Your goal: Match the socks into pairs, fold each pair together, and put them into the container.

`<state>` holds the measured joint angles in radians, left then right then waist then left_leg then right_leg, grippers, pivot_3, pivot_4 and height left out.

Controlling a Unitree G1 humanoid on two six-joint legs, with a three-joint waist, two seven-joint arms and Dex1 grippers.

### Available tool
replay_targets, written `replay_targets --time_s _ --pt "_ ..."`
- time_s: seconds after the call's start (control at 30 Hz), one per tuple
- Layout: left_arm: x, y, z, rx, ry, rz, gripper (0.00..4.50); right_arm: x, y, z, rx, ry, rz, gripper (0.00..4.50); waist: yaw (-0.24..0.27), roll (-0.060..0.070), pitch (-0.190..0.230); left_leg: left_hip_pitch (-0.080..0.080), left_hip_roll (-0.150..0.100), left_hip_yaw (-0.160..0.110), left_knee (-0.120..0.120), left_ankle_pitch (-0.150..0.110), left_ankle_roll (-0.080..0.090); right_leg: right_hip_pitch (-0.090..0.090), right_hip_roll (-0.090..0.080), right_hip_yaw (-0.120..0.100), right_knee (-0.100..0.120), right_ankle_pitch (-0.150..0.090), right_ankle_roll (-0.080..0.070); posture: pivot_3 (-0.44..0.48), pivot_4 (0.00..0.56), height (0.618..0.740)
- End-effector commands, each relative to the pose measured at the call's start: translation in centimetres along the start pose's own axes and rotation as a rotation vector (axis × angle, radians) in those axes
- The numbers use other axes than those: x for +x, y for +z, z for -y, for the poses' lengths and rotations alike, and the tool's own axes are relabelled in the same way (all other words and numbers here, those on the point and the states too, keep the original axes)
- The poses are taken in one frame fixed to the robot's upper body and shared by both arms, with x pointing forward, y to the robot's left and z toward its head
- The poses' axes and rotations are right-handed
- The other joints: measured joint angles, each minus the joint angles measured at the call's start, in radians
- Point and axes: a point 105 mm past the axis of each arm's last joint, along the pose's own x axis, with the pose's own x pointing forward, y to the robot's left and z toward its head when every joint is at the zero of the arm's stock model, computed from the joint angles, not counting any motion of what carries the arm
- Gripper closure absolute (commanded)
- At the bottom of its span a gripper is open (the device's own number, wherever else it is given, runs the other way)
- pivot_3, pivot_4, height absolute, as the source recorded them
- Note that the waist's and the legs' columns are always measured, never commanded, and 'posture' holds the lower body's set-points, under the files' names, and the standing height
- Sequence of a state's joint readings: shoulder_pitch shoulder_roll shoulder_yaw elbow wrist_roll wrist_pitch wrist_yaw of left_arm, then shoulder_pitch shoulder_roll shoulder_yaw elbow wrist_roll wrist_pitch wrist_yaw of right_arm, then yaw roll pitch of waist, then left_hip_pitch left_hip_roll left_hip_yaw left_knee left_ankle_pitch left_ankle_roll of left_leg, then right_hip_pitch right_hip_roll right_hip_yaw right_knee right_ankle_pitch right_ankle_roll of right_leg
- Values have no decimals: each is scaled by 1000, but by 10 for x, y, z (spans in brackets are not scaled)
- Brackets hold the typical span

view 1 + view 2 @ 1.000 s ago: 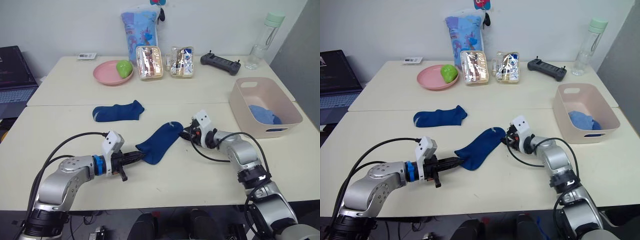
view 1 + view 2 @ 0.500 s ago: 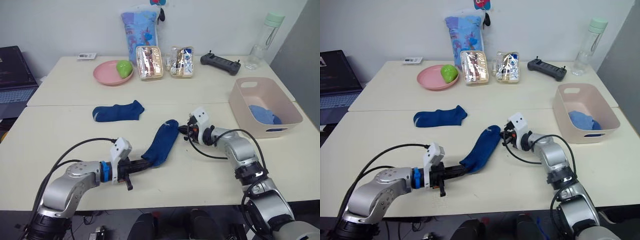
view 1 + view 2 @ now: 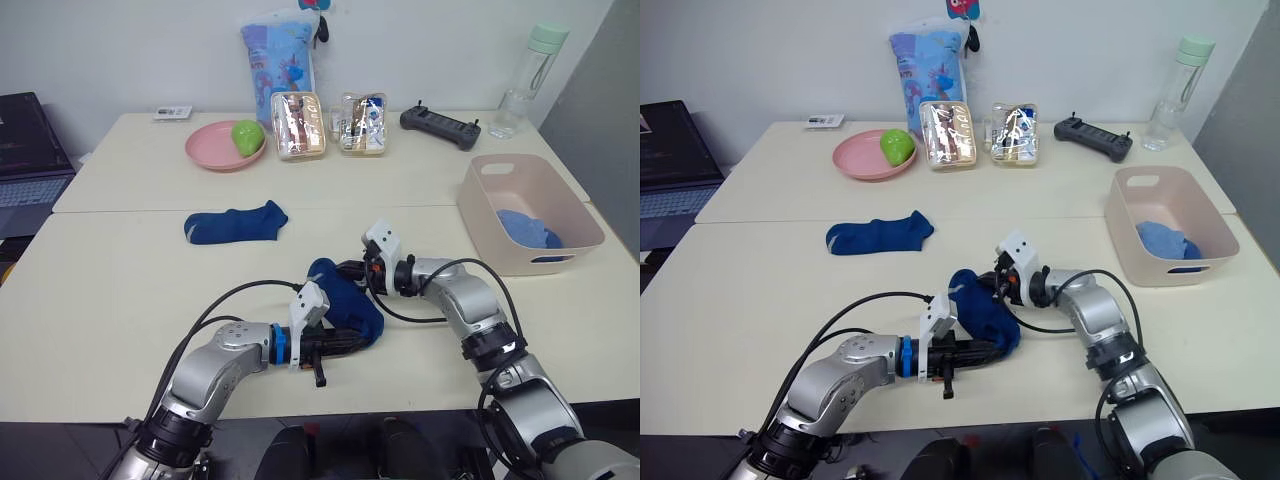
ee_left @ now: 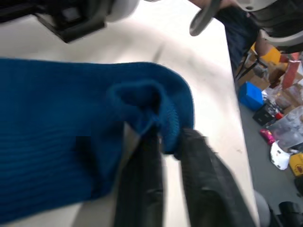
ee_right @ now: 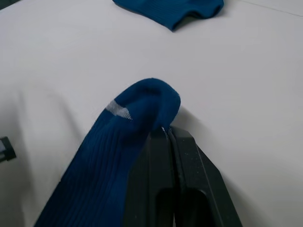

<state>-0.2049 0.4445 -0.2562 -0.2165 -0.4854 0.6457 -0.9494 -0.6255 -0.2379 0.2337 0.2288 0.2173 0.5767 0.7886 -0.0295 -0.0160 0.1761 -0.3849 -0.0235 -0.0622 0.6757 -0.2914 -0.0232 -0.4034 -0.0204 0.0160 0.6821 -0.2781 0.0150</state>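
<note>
Both pincers, left pincer (image 3: 352, 339) and right pincer (image 3: 345, 268), pinch one dark sock (image 3: 345, 303); second sock (image 3: 235, 223) unmatched; container (image 3: 553, 262) holds light-blue fabric.

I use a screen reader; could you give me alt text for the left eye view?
Both grippers, left gripper and right gripper, pinch opposite ends of a dark blue sock on a cream table. A second blue sock lies flat beyond; a pink tub stands right.
</note>
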Motion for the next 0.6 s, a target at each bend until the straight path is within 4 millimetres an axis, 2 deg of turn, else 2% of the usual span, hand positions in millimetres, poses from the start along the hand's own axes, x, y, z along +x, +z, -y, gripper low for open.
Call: replay_targets --time_s 0.03,0.2,0.27,0.33,0.47,0.6 --pt "-9 8 3 35 -23 13 2668 -12 24 5 -24 -42 107 3863 0 0 0 0 0 0 0 0 0 0 0 0 0 0 0 0 150 740" --pt "-39 13 7 77 -38 -25 1006 -38 42 7 -71 -59 147 2064 0 0 0 0 0 0 0 0 0 0 0 0 0 0 0 0 150 740" --pt "-54 18 3 95 -20 -44 371 -49 47 7 -93 -64 149 1245 0 0 0 0 0 -1 0 0 0 0 0 0 0 0 0 0 150 740" --pt "-67 27 -12 117 46 -43 371 -62 43 -3 -114 -18 111 772 0 0 0 0 0 -1 0 0 0 0 0 0 -1 0 0 0 150 740" --pt "-74 51 -46 144 150 25 371 -84 10 -19 -191 25 -27 772 25 0 0 -1 -1 -3 0 0 0 1 0 -3 -2 0 0 0 150 740" --pt "-63 68 -84 219 287 76 371 -100 -16 -32 -178 39 -108 772 26 -1 1 -2 -1 -1 1 0 0 1 0 -1 -2 0 1 0 150 740"
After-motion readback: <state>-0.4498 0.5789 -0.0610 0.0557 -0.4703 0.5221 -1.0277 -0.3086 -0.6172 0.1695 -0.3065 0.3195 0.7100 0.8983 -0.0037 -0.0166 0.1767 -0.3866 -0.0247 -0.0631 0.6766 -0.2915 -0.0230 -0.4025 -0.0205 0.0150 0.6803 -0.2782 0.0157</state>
